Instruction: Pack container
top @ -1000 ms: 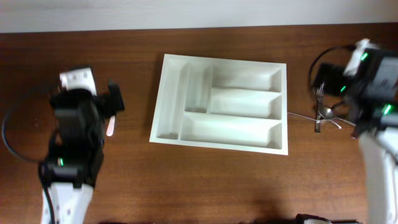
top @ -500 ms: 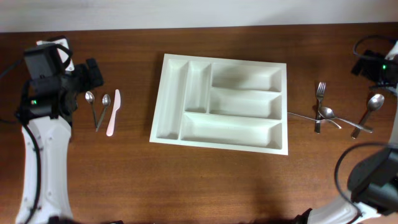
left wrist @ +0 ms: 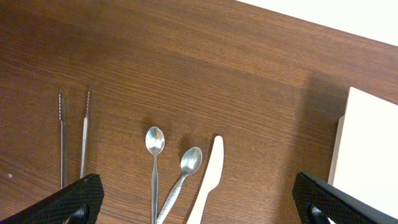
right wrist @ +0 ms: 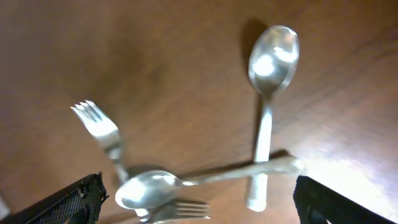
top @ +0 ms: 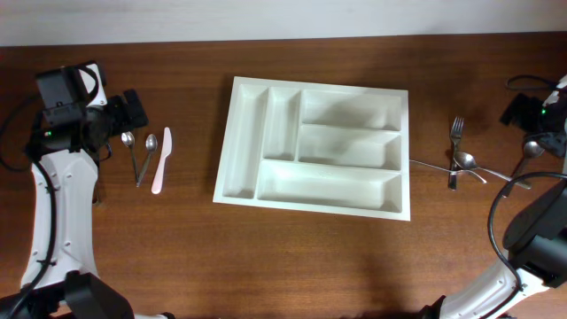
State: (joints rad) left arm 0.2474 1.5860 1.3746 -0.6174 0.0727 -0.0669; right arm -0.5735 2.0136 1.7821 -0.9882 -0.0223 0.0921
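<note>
The container, a large white cutlery tray (top: 337, 186), lies empty at the table's middle; its corner shows in the left wrist view (left wrist: 370, 155). Left of it lie two small spoons (top: 140, 152) and a pale pink knife (top: 162, 159). The left wrist view shows the spoons (left wrist: 154, 162), the knife (left wrist: 208, 174) and thin metal tongs (left wrist: 73, 134). My left gripper (top: 131, 111) hovers open above them (left wrist: 199, 214). Right of the tray lie a fork (top: 456, 142), a spoon (top: 467, 161) and a larger spoon (top: 532, 149). My right gripper (top: 523, 111) is open over them (right wrist: 199, 211).
A long thin utensil handle (top: 430, 165) lies beside the tray's right edge. In the right wrist view the large spoon (right wrist: 270, 81), one fork (right wrist: 102, 134), an overlapping spoon (right wrist: 149, 190) and a second fork (right wrist: 180, 211) crowd together. Cables trail at both table ends.
Both arms have swung outward from over the utensil piles to the table's far left and right, uncovering the spoons and knife on the left. Nothing was picked up.
</note>
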